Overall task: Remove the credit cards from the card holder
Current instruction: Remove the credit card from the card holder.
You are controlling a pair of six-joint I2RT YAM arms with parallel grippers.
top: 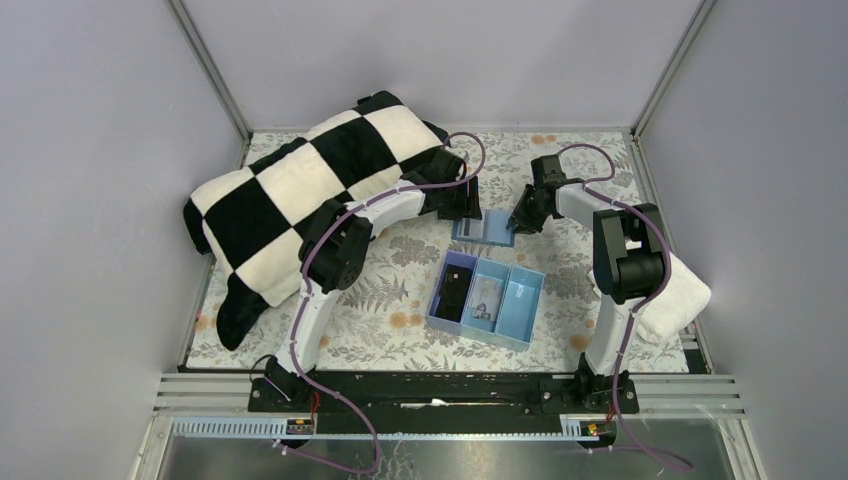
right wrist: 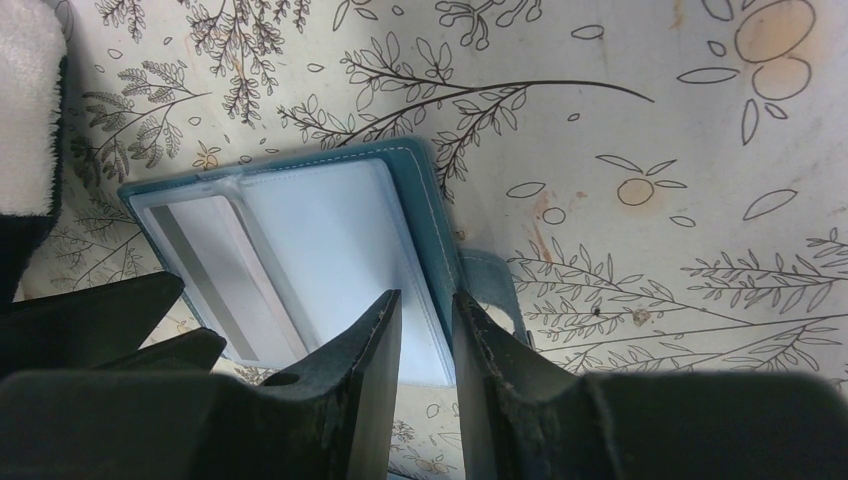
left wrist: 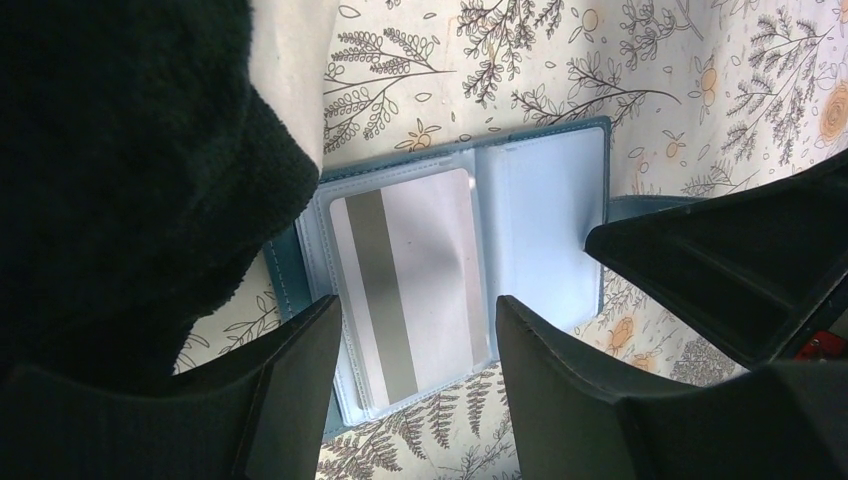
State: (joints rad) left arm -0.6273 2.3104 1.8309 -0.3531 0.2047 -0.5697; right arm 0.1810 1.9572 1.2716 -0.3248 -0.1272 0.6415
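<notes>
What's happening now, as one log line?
blue-teal bifold card holder: open flat | pale grey striped credit card: in pocket | left hand: open over card | right hand: at holder's edge, grip unclear

High overview; both wrist close-ups over the card holder [left wrist: 540, 210]

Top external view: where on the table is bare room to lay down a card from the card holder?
Bare floral cloth lies between the left arm and the tray, and between the tray and the right arm. It is crowded at the card holder, where the left gripper and right gripper meet, with the checkered blanket close beside.
</notes>
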